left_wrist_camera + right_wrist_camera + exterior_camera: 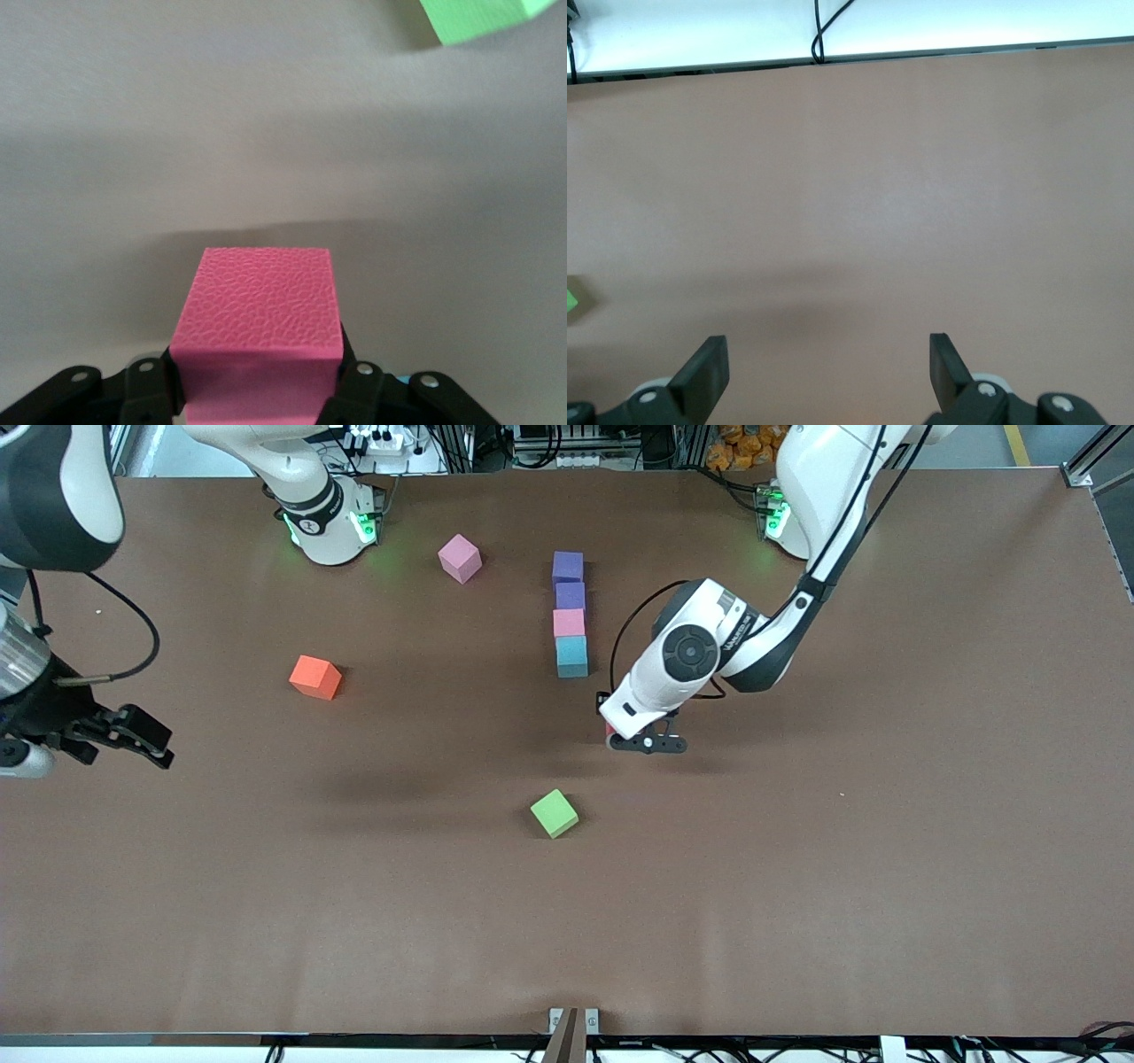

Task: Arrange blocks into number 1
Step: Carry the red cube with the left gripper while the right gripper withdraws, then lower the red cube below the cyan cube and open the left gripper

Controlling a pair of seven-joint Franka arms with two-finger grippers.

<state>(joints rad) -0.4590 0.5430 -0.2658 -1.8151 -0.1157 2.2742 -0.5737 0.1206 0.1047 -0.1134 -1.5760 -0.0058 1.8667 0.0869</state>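
Blocks are lined up in a four-cube column: two purple, pink, blue. A fifth (red, seemingly; pinkish up close) is pinched by the left claw just above the table, its placing left. The right claw waits, spread.

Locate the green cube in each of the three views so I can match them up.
Front view: the green cube sits alone on the table, nearer the camera than the column of four blocks.
Left wrist view: only a cut-off part of it shows at the frame edge, past the red block held in the left gripper.
Right wrist view: a sliver at the frame edge.
Shared landmark: the brown tabletop.
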